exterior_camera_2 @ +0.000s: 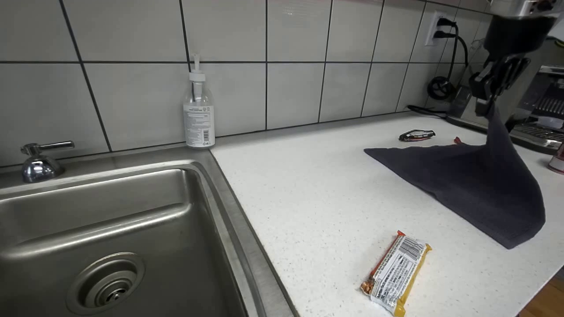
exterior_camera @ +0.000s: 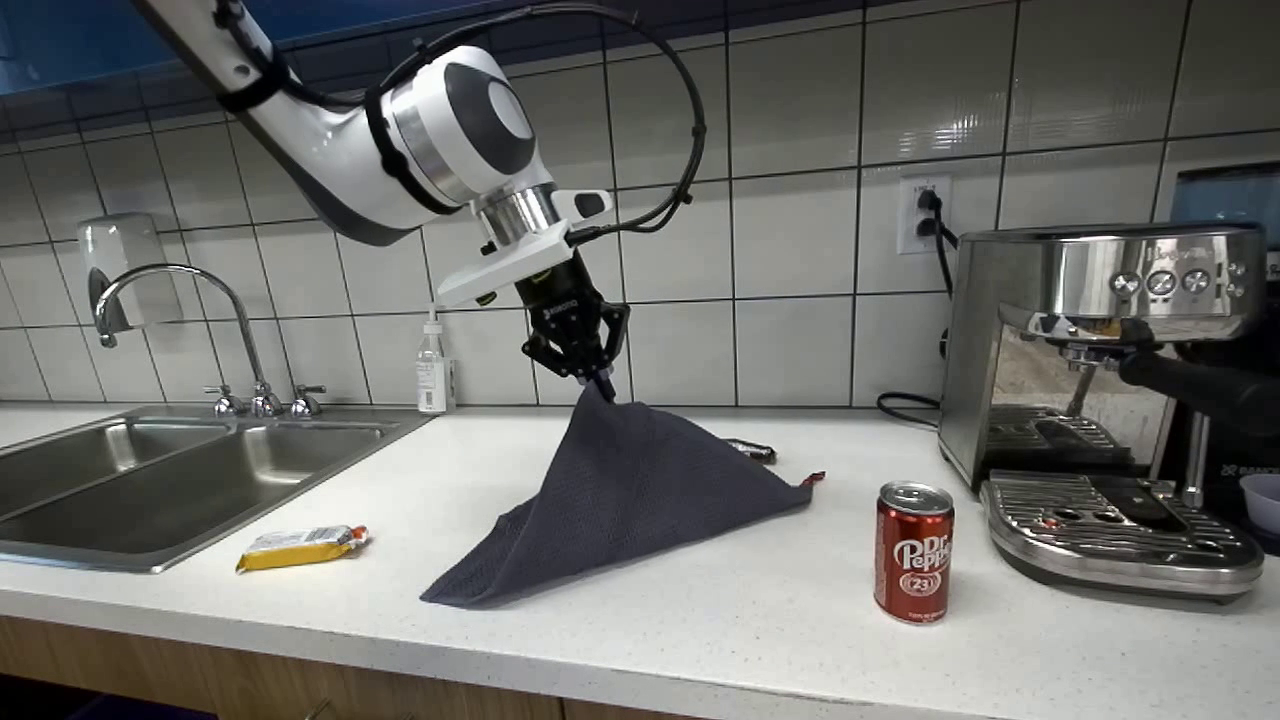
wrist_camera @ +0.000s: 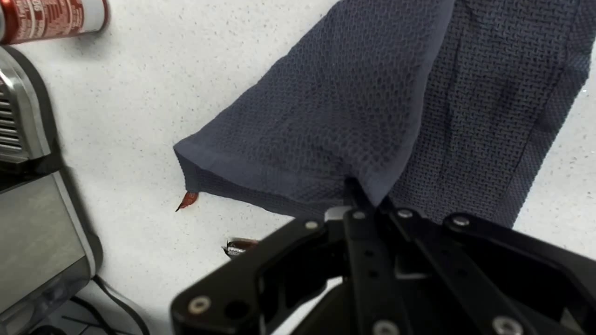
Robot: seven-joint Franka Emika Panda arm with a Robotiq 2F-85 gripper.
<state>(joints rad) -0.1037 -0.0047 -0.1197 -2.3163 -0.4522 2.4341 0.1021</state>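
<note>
In an exterior view, the gripper [exterior_camera: 600,386] clamps the dark cloth [exterior_camera: 650,500] at a raised peak; its lower edges rest on the counter [exterior_camera: 740,625]. In an exterior view, the cloth drapes limply, well apart from the wrapped bar [exterior_camera_2: 398,273]; judge it light, soft, not fragile. In the wrist view, the coarse weave should resist slipping; hold at the edge between the fingers [wrist_camera: 366,256].
</note>
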